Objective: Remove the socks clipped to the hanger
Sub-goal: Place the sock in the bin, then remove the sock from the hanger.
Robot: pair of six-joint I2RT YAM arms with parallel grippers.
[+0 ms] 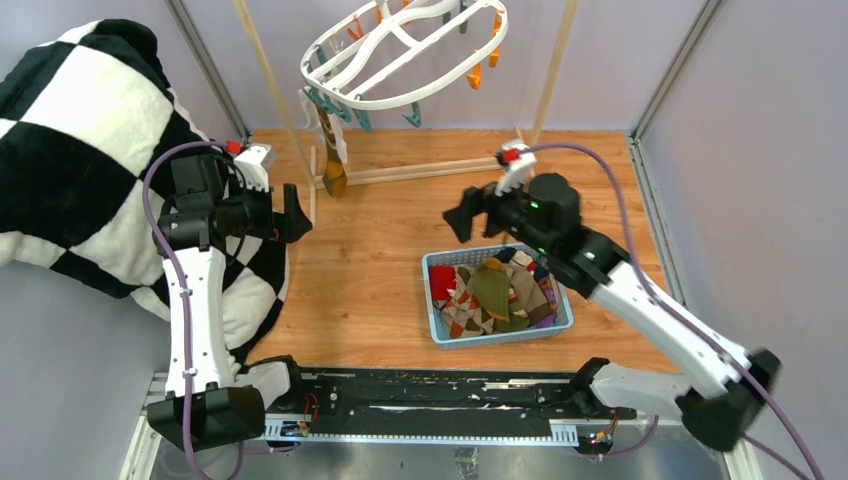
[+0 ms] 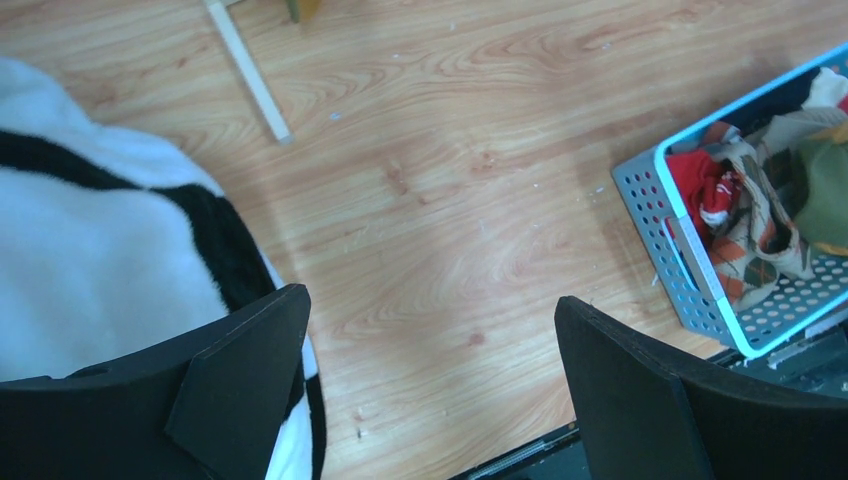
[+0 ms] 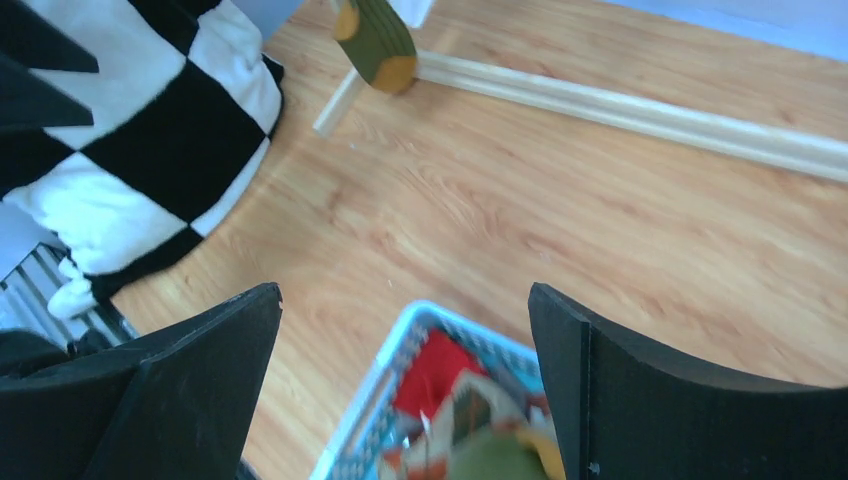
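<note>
Black fingers [image 3: 180, 390] of your right gripper [image 3: 405, 390] are spread as wide as they go, with nothing between them and touching nothing. It hovers above the far left corner of the blue basket [image 1: 440, 300], which sits near the right of the table [image 1: 370, 260], close to its near edge. Your left gripper [image 2: 430, 390] is just as wide and empty, over bare wood beside the checked blanket [image 1: 80, 150] at the left edge.

Most of the socks [image 1: 492, 285] lie heaped in the basket: you can see red, olive, navy and a brown-and-cream argyle, loosely tangled. Two socks hang clipped to the left rim of the hanger [image 1: 405, 55], one white, the other olive with a mustard toe close above the wooden rail [image 1: 420, 172] along the far edge. The hanger itself is a white oval frame, tilted, hung over the far edge between two wooden posts [image 1: 270, 80], with orange and teal clips [image 1: 474, 76] dangling from its rim.
</note>
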